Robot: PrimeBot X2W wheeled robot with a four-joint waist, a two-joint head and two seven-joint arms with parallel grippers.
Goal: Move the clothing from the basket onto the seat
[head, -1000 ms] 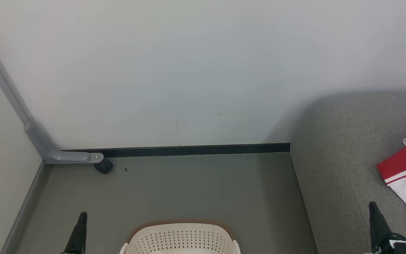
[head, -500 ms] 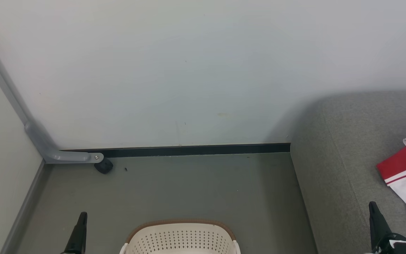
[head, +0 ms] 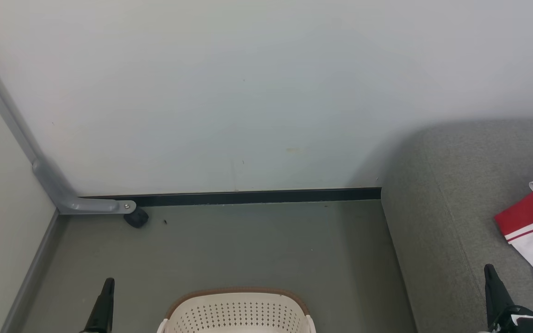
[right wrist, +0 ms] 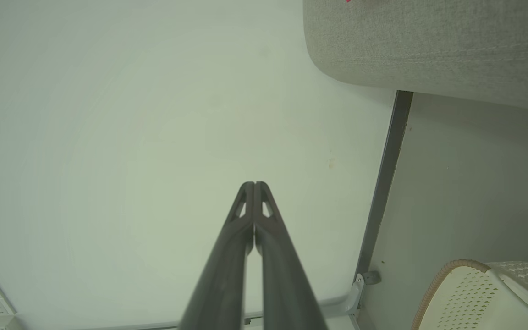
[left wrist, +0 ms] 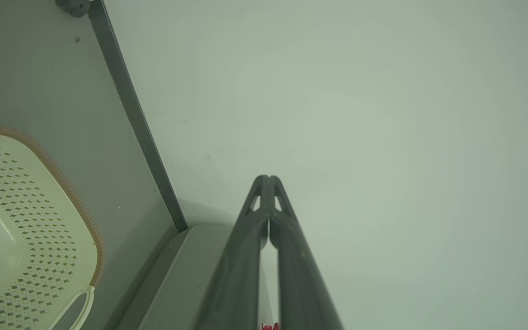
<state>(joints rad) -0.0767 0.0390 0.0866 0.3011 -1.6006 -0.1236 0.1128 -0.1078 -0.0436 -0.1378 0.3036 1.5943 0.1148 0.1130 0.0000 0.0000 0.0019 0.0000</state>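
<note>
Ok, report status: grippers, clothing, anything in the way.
Shut and empty: left gripper, right gripper. Red clothing lies on the seat, apart from the basket. Nothing seen in the way.

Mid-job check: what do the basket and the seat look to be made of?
The basket looks like moulded cream plastic, smooth with a slight sheen, going by its neat rows of punched holes. The seat looks upholstered in grey woven fabric, matte, with a visible weave and stitched seam.
</note>
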